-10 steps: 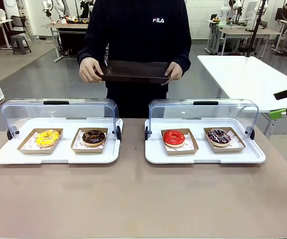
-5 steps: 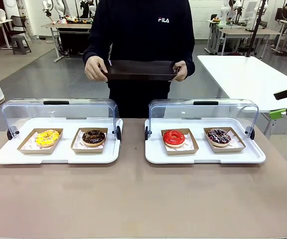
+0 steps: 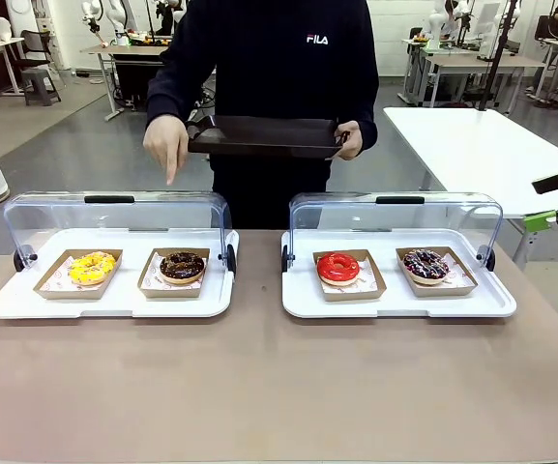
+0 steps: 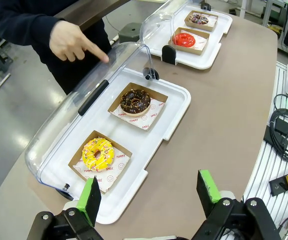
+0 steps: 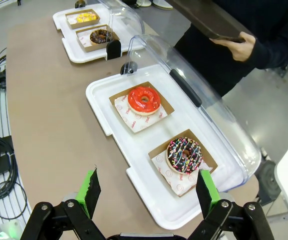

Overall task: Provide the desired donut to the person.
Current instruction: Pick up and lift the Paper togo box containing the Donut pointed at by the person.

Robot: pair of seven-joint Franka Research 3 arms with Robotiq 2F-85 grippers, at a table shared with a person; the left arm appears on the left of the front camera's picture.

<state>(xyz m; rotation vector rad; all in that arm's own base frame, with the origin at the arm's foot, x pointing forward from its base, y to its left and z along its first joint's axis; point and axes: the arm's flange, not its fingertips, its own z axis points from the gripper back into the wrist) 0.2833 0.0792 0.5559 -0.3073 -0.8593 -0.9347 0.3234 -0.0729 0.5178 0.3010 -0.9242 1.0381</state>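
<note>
— Four donuts out, each a ring in its own brown cardboard boat on printed paper. Two sit in the left case (image 3: 8,307): white plastic tray, rounded corners, clear curved cover with a black handle standing along its far edge.
— Which two?
— Yellow donut (image 3: 92,267), glossy with sprinkles, at the case's outer end. Chocolate donut (image 3: 182,265), dark glaze, at its inner end.
— Other two?
— Twin case (image 3: 496,307) just beside the left case, small gap between. Red donut (image 3: 338,267), smooth shiny icing, in the half nearer the left case. Dark sprinkled donut (image 3: 425,263) in the farther half.
— Person?
— The person (image 3: 269,58) stands behind the left case's inner end, navy sweatshirt. Tray hand (image 3: 350,140) holds a flat dark rectangular serving tray (image 3: 264,135) with a raised rim. Pointing hand (image 3: 167,145) is above the left case's cover, index finger straight down, not touching it. The finger lines up nearer the chocolate donut than the yellow one.
— Grippers?
— Left gripper (image 4: 148,177) hovers on the robot's side of the left case, off its outer end. Green pads spread wide, nothing between them. Right gripper (image 5: 148,175) is well apart from the left case, past the twin case, jaws likewise wide and empty.
— Surface?
— Smooth matte tan table top (image 3: 279,387) under the left case and its twin.
</note>
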